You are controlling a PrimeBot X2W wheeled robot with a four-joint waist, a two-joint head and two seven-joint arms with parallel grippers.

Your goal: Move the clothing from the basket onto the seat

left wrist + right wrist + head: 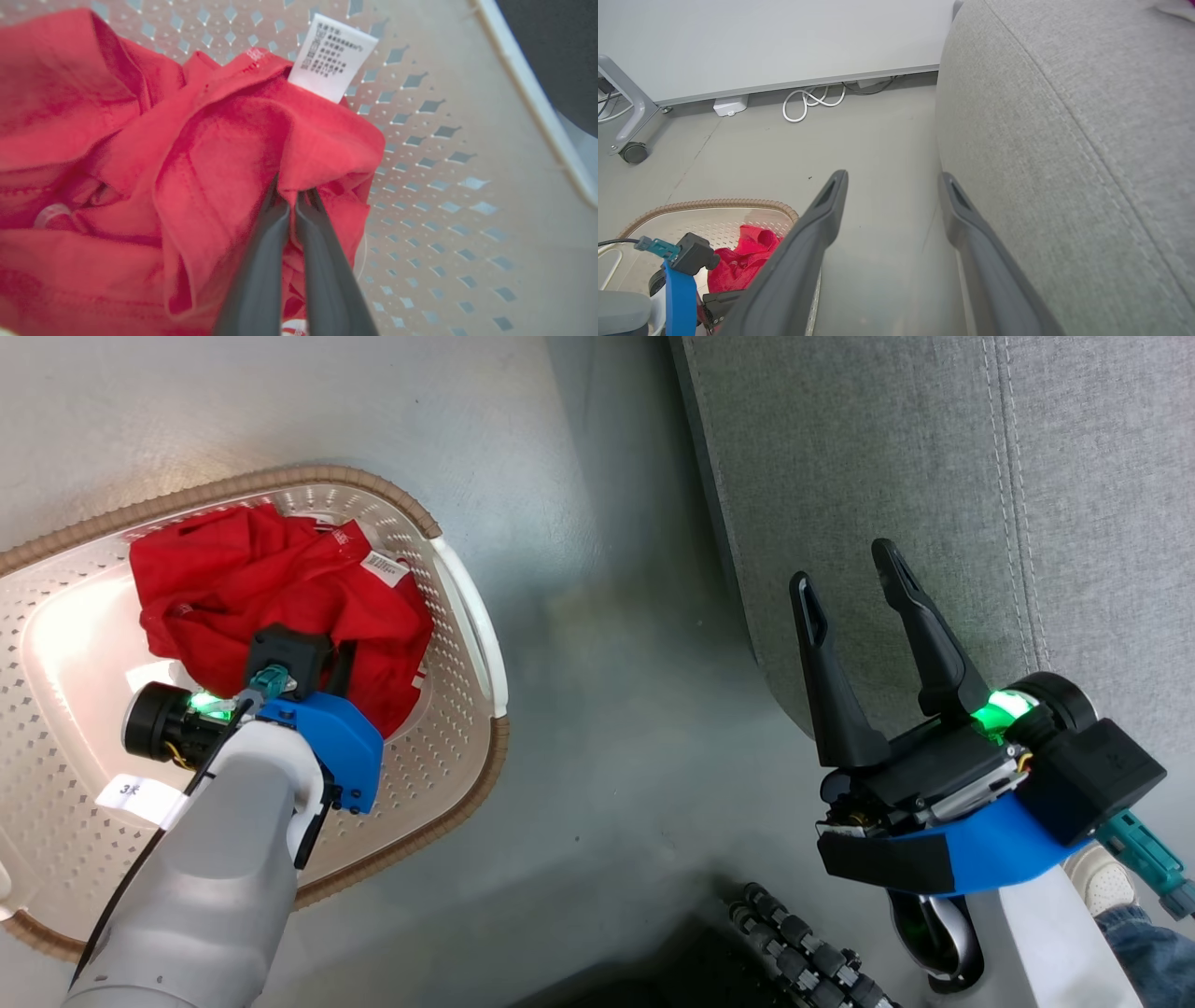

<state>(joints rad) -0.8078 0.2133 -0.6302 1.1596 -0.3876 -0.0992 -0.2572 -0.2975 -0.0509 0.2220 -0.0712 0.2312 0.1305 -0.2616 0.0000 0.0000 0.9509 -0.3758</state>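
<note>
Bright red soft clothing lies bunched in the cream perforated plastic basket, upper left. The left gripper pinches a fold; lifting straight up should clear the basket before swinging to the light grey upholstered seat. The right gripper gapes wide, empty.

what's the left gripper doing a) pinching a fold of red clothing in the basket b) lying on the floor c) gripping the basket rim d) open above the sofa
A: the left gripper has its jaws shut on a fold of the red clothing inside the basket.
</note>
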